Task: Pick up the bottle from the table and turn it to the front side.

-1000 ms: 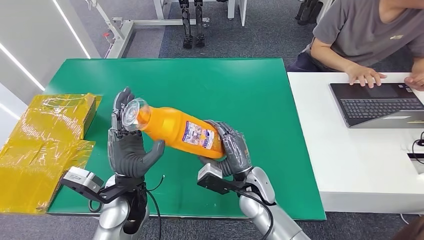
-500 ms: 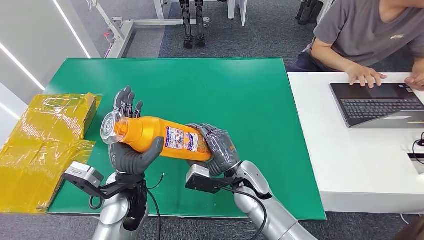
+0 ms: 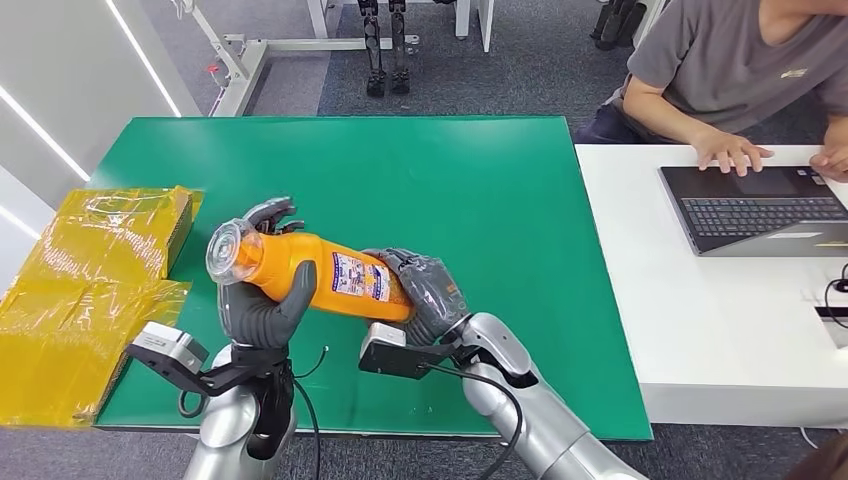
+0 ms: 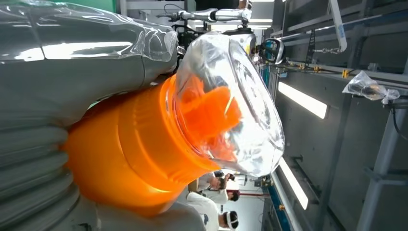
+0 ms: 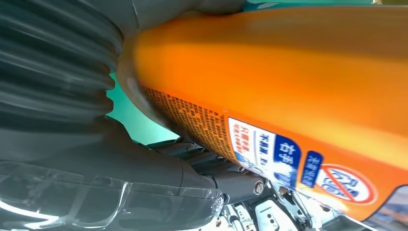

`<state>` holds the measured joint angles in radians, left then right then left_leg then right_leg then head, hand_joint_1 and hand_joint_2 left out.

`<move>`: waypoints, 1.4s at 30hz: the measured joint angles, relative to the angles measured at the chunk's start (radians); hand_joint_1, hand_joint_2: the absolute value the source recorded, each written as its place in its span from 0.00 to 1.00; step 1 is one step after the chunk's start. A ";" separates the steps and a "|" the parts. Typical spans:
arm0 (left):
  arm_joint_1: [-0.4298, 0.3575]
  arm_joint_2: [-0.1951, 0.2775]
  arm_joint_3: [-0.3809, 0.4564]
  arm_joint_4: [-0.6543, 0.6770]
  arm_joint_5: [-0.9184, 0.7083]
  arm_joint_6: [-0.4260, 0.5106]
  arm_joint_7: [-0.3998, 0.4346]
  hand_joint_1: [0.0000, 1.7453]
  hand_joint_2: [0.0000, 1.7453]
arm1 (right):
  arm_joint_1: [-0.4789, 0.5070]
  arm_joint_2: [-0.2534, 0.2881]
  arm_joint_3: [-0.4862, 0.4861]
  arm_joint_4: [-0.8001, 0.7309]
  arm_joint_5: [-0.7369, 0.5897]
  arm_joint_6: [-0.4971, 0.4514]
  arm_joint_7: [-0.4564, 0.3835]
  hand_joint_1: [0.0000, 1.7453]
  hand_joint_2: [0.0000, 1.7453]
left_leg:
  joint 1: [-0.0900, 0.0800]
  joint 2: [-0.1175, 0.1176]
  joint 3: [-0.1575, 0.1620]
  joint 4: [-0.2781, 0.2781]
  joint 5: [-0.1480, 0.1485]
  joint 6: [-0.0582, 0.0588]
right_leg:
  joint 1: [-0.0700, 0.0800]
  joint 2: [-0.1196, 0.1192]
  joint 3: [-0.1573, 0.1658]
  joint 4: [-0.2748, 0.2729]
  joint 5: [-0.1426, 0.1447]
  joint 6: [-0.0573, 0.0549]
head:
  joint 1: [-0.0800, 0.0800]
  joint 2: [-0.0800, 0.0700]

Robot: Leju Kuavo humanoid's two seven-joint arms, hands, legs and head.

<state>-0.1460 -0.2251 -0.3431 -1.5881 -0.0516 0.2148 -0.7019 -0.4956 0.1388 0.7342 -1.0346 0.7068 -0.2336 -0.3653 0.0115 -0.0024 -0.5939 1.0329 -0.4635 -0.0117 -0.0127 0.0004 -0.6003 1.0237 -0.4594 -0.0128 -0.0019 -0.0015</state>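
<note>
An orange bottle [image 3: 310,275] with a clear cap and a printed label is held tilted above the green table [image 3: 480,190], cap end pointing up and left. My left hand [image 3: 262,300] wraps the neck end, thumb over the front and fingers curled behind. My right hand [image 3: 425,295] grips the base end. In the left wrist view the clear cap [image 4: 231,106] and orange shoulder [image 4: 134,159] sit against my left hand [image 4: 62,96]. The right wrist view has the bottle's base end in my right hand [image 5: 96,110].
A yellow-wrapped package [image 3: 85,290] lies at the table's left edge. To the right stands a white desk [image 3: 700,320] with a laptop [image 3: 765,210], where a person [image 3: 735,70] sits typing. Metal stands [image 3: 385,45] are on the floor behind the table.
The bottle moved left and down. My left hand, open beside the cap a second ago, has closed around the neck end. My right hand followed leftward, still holding the base.
</note>
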 joint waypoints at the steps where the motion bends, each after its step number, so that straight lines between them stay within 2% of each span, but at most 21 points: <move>1: 0.000 -0.001 0.000 0.000 -0.001 0.000 0.000 1.00 1.00 | 0.000 0.000 0.000 0.002 0.003 0.000 0.002 0.82 1.00 | 0.000 0.000 0.000 0.000 0.000 0.000 | 0.000 0.000 0.000 0.000 0.000 0.000 | 0.000 0.000; 3: 0.000 -0.003 0.000 0.000 -0.002 0.000 0.000 1.00 1.00 | 0.000 0.002 0.000 0.004 0.010 0.001 0.006 0.84 1.00 | 0.000 0.000 0.000 0.000 0.000 0.000 | 0.000 0.000 0.000 0.000 0.000 0.000 | 0.000 0.000; 4: 0.000 -0.004 0.000 0.000 -0.002 0.000 0.000 1.00 1.00 | 0.000 0.003 0.000 0.004 0.013 0.002 0.008 0.81 1.00 | 0.000 0.000 0.000 0.000 0.000 0.000 | 0.000 0.000 0.000 0.000 0.000 0.000 | 0.000 0.000; 5: 0.000 -0.004 0.000 0.000 -0.002 0.000 -0.001 1.00 1.00 | 0.000 0.003 -0.001 0.005 0.018 0.002 0.009 0.64 1.00 | 0.000 0.000 0.000 0.000 0.000 0.000 | 0.000 0.000 0.000 0.000 0.000 0.000 | 0.000 0.000; 8: 0.000 -0.010 0.000 0.000 0.000 0.001 -0.001 1.00 1.00 | 0.004 0.004 -0.002 0.005 0.033 -0.007 0.015 0.04 1.00 | 0.000 0.000 0.000 0.000 0.000 0.000 | 0.000 0.000 0.000 0.000 0.000 0.000 | 0.000 0.000; 9: 0.000 -0.012 0.000 0.000 0.000 0.001 -0.001 1.00 1.00 | 0.006 0.005 -0.003 0.005 0.038 -0.015 0.017 0.00 1.00 | 0.000 0.000 0.000 0.000 0.000 0.000 | 0.000 0.000 0.000 0.000 0.000 0.000 | 0.000 0.000; 16: 0.000 -0.013 0.002 0.000 -0.013 0.010 0.000 1.00 1.00 | 0.044 0.010 -0.006 -0.020 0.026 -0.072 -0.002 0.00 1.00 | 0.000 0.000 0.000 0.000 0.000 0.000 | 0.000 0.000 0.000 0.000 0.000 0.000 | 0.000 0.000; 27: 0.002 -0.012 0.009 0.000 -0.017 0.057 0.000 1.00 1.00 | 0.160 0.032 -0.078 -0.190 -0.211 -0.236 -0.153 0.00 1.00 | 0.000 0.000 0.000 0.000 0.000 0.000 | 0.000 0.000 0.000 0.000 0.000 0.000 | 0.000 0.000; 32: 0.002 -0.010 0.009 -0.005 -0.023 0.122 0.000 1.00 1.00 | 0.206 0.034 -0.101 -0.275 -0.355 -0.276 -0.247 0.00 1.00 | 0.000 0.000 0.000 0.000 0.000 0.000 | 0.000 0.000 0.000 0.000 0.000 0.000 | 0.000 0.000; 42: 0.004 0.021 0.027 -0.018 -0.120 0.269 0.000 1.00 1.00 | 0.277 0.018 -0.105 -0.383 -0.405 -0.323 -0.264 0.00 1.00 | 0.000 0.000 0.000 0.000 0.000 0.000 | 0.000 0.000 0.000 0.000 0.000 0.000 | 0.000 0.000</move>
<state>-0.1417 -0.2042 -0.3160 -1.6062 -0.1721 0.4835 -0.7023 -0.2183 0.1565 0.6293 -1.4181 0.3022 -0.5565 -0.6294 0.0117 -0.0024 -0.5940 1.0325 -0.4635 -0.0117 -0.0127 0.0003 -0.6004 1.0236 -0.4595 -0.0128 -0.0019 -0.0015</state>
